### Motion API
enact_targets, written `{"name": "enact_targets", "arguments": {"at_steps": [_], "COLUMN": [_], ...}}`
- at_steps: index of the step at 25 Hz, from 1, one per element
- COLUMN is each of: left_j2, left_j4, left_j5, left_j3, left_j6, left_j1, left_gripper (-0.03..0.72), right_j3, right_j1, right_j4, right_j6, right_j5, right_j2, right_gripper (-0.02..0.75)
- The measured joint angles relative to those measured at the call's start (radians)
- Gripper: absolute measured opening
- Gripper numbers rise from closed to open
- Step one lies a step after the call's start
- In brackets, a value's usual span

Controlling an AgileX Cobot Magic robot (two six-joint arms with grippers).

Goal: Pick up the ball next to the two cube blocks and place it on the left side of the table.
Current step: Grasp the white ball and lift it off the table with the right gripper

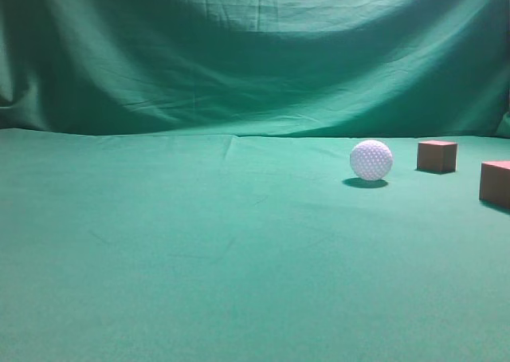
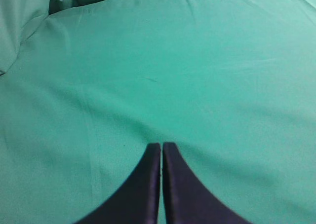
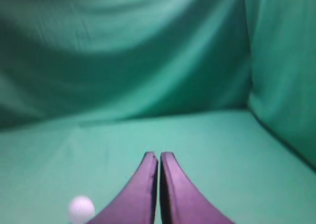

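Both grippers, left gripper (image 2: 161, 146) and right gripper (image 3: 158, 156), are pressed together, empty, the ball (image 1: 371, 160) resting untouched beside the two cube blocks (image 1: 437, 156) on the tabletop (image 1: 199, 258).

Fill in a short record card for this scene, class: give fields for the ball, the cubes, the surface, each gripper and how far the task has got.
ball: white dimpled ball, resting on the table, right of centre
cubes: two cube blocks, reddish-brown, right of the ball, apart from it
left gripper: left gripper shut, empty, over bare cloth
right gripper: right gripper shut, empty, ball low to its left
task stage: ball not yet picked up
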Motion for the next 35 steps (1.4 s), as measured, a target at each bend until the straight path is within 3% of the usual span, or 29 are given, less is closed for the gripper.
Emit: {"name": "enact_targets", "arguments": {"at_steps": [2, 4, 14, 18, 24, 30, 31, 32, 35], "left_j2": [0.000, 0.000, 0.000, 0.000, 0.000, 0.000, 0.000, 0.000, 0.000], "left_j4": [0.000, 0.000, 0.000, 0.000, 0.000, 0.000, 0.000, 0.000, 0.000], "left_j5": [0.000, 0.000, 0.000, 0.000, 0.000, 0.000, 0.000, 0.000, 0.000], "left_j3": [0.000, 0.000, 0.000, 0.000, 0.000, 0.000, 0.000, 0.000, 0.000], "left_j6": [0.000, 0.000, 0.000, 0.000, 0.000, 0.000, 0.000, 0.000, 0.000], "left_j1": [0.000, 0.000, 0.000, 0.000, 0.000, 0.000, 0.000, 0.000, 0.000], "left_gripper": [0.000, 0.000, 0.000, 0.000, 0.000, 0.000, 0.000, 0.000, 0.000], "right_j3": [0.000, -0.020, -0.517, -0.609, -0.728, -0.900, -0.929, -0.953, -1.032], "right_j1": [0.000, 0.000, 0.000, 0.023, 0.176, 0.296, 0.306, 0.314, 0.316], "right_j4": [-0.028, -0.068, -0.079, -0.007, 0.129, 0.160, 0.162, 0.168, 0.181], "right_j6": [0.009, 0.019, 0.080, -0.019, -0.185, -0.215, -0.222, -0.226, -0.232], "right_j5": [-0.175, -0.198, 0.479, 0.585, 0.682, 0.771, 0.773, 0.773, 0.773], "right_j2": [0.000, 0.000, 0.396, 0.584, 0.860, 1.208, 1.257, 1.313, 1.464], "right_gripper": [0.000, 0.000, 0.000, 0.000, 0.000, 0.000, 0.048, 0.048, 0.251]}}
